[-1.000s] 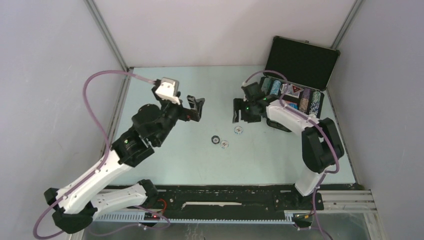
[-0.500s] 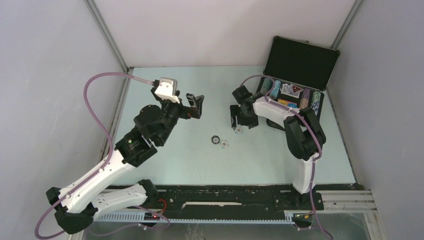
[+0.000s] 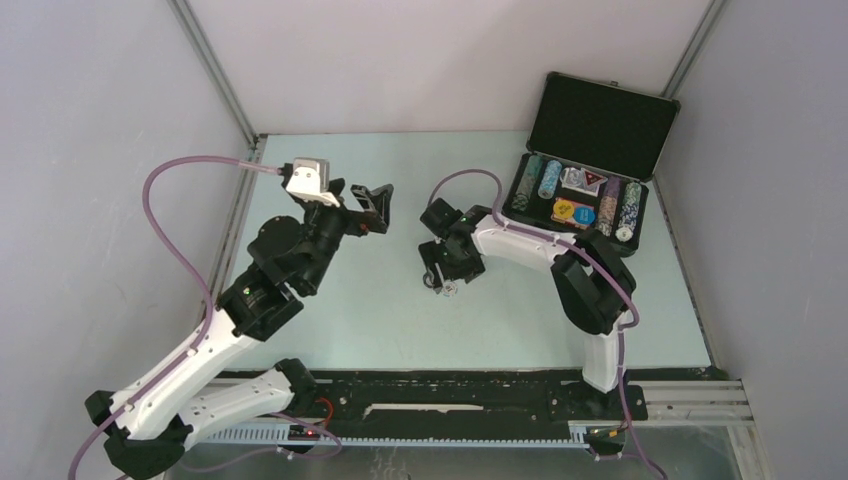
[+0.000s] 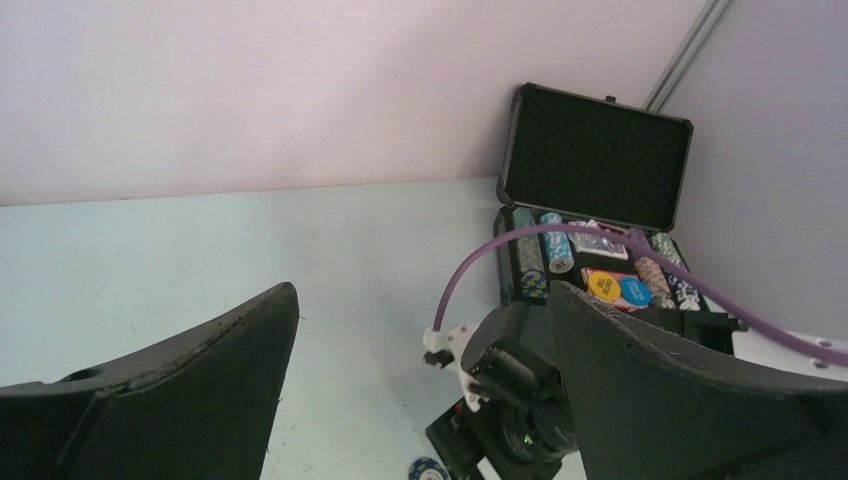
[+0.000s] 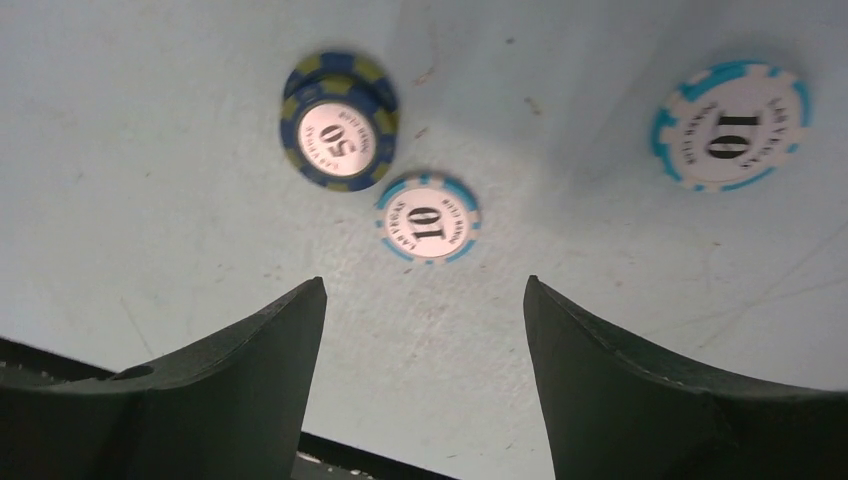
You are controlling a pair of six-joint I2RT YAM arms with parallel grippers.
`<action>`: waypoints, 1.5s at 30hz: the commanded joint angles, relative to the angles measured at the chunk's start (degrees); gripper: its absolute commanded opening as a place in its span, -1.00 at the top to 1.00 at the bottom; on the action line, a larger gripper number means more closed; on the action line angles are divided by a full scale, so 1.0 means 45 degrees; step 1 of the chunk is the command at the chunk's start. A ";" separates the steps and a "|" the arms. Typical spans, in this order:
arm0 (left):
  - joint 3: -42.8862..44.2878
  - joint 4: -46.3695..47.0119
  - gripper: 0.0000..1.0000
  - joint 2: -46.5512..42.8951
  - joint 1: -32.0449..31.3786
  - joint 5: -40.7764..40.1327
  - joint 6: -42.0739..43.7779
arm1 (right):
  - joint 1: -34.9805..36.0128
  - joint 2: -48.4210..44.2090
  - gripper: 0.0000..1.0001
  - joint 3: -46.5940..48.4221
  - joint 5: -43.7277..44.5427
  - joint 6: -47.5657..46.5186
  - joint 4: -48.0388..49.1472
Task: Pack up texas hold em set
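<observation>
The black silver-trimmed briefcase stands open at the back right, with rows of striped chips, card decks and yellow and blue discs in its tray. It also shows in the left wrist view. My right gripper is open and empty, pointing down over loose chips on the table. In the right wrist view a blue-and-yellow 50 chip, a white-and-light-blue 10 chip and a second 10 chip lie flat ahead of its gripper. My left gripper is open and empty, held above the table to the left.
Metal frame posts and grey walls close in the table at left, back and right. The right arm's purple cable arcs over the table centre. The black rail runs along the near edge.
My right gripper has moved left, away from the briefcase, and now hangs over the loose chips. My left arm has drawn back a little to the left.
</observation>
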 commanded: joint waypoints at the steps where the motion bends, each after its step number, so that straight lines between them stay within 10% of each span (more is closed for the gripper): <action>1: -0.0296 0.0705 -1.00 -0.0148 0.0125 -0.0090 -0.0201 | 0.0224 -0.0032 -0.63 0.0111 -0.0869 -0.0624 -0.0022; 21: -0.0266 0.0721 -1.00 0.0044 0.0269 0.0027 -0.0200 | 0.0358 0.1851 -0.42 0.1360 0.0448 -0.0807 -0.0307; 45: -0.0257 0.0673 -1.00 0.0122 0.0545 0.0397 -0.0415 | 0.0203 0.0567 0.35 0.1268 0.1120 -0.0904 -0.0130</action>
